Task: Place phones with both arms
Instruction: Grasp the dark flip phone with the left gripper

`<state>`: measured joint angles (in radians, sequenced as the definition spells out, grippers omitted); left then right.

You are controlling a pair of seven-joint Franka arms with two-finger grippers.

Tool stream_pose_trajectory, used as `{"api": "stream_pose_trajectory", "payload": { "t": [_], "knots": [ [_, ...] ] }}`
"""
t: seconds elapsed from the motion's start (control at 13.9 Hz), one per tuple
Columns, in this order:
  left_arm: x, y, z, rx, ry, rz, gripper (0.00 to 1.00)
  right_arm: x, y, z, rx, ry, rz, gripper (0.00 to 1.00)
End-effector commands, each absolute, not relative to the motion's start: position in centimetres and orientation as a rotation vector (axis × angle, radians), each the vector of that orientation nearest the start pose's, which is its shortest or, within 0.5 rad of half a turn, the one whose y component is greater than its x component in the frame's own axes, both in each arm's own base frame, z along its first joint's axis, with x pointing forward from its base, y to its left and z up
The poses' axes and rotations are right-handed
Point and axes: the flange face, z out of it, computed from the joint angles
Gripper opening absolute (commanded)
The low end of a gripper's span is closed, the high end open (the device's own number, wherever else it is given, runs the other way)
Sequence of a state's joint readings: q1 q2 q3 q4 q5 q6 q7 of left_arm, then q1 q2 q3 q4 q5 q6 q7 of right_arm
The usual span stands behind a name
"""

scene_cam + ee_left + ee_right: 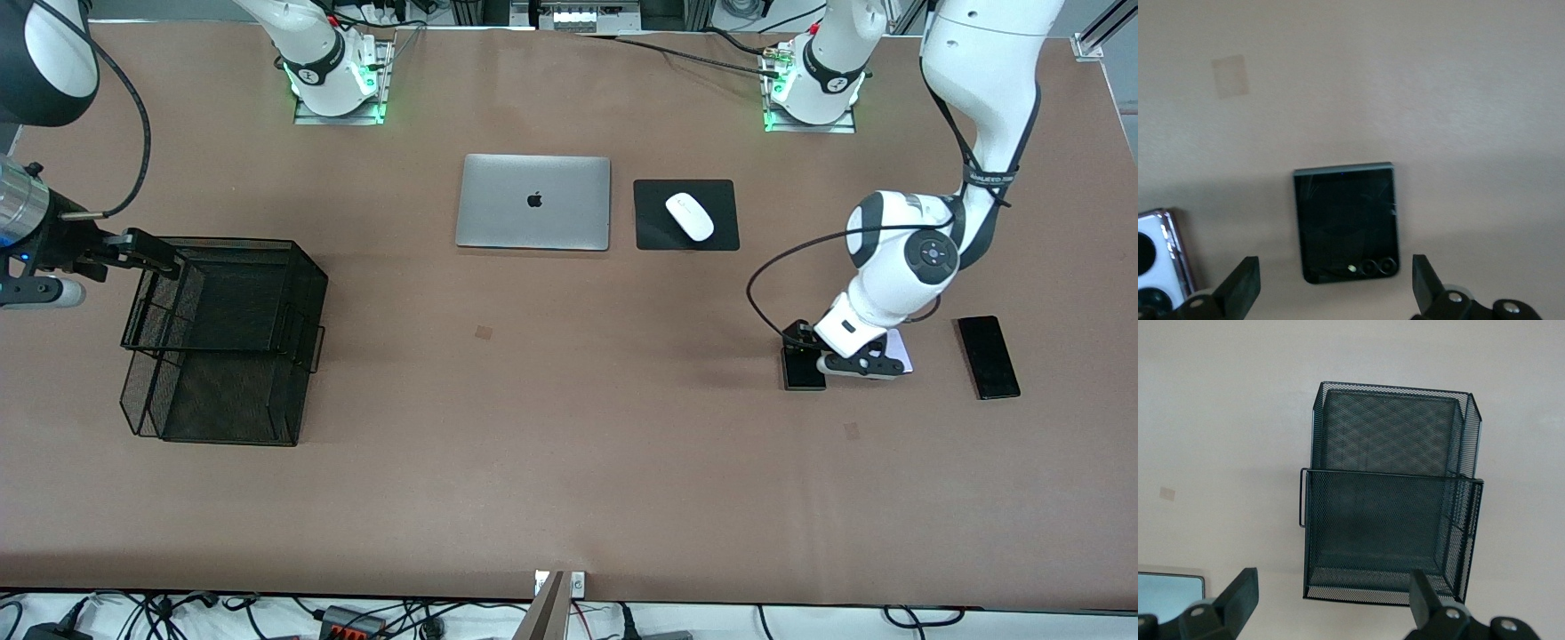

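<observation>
Left gripper [1333, 288], jaws spread wide, hovers over the black flip phone [1345, 225] beside the lavender phone [1158, 257]; centre, descend squarely; right gripper [1331, 603], open, waits above the mesh tray [1388, 493].

High front camera faces both arms; wrist cameras look straight down.
</observation>
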<state>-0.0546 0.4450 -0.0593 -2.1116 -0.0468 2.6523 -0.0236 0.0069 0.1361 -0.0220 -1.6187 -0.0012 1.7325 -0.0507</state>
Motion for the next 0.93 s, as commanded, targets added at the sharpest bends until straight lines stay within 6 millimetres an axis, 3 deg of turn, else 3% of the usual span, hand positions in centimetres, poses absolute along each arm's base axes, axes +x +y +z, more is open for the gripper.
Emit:
{"api": "stream_pose_trajectory", "payload": {
  "t": [0.0,0.22,0.5,0.86],
  "knots": [
    [60.1,-7.6,20.1,-3.2,0.092,-0.166,1.0,60.6,-0.3,53.0,-3.125,-0.045,0.03,1.0],
    [60.6,-8.2,19.0,-3.208,0.049,-0.153,1.0,61.2,-0.1,51.8,-3.122,-0.048,0.035,1.0],
    [61.2,-8.9,18.2,-3.21,0.06,-0.152,1.0,61.2,-0.1,51.8,-3.12,-0.053,0.035,1.0],
    [61.4,-8.2,17.6,-3.209,0.048,-0.151,1.0,61.1,0.0,51.7,-3.118,-0.054,0.042,1.0]
  ]
}}
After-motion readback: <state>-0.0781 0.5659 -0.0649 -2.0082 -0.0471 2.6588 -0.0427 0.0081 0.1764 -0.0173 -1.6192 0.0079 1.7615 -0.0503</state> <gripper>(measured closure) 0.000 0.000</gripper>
